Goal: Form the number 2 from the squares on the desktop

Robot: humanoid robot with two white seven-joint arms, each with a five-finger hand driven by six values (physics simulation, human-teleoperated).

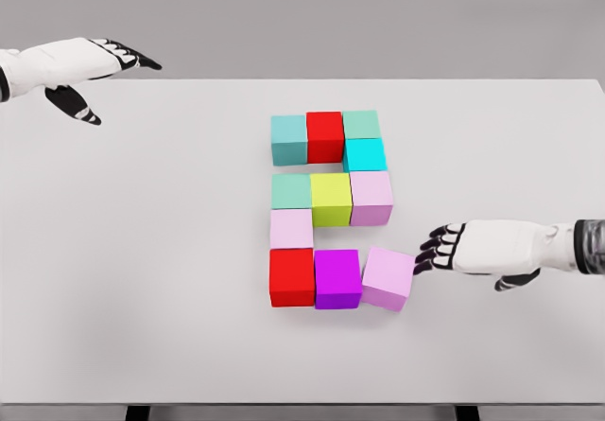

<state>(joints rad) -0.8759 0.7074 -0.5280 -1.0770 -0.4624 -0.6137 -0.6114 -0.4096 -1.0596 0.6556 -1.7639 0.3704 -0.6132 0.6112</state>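
Coloured cubes on the white table [142, 251] form a 2 shape. The top row is a teal cube [288, 139], a red cube [324, 136] and a green-teal cube [361, 124]. A cyan cube [365, 154] sits below its right end. The middle row is a green cube [291, 191], a yellow-green cube [331, 200] and a pale pink cube [371, 198]. A pink cube [291, 229] hangs under its left end. The bottom row holds a red cube [292, 277], a magenta cube [337, 278] and a slightly turned lilac cube [388, 278]. My right hand [437, 249] is open, fingertips just right of the lilac cube. My left hand [104, 66] hovers open at the far left.
The table's far edge runs behind the cubes, and its near edge lies at the bottom of the view. Dark table legs [137, 412] show below it. Nothing else stands on the surface.
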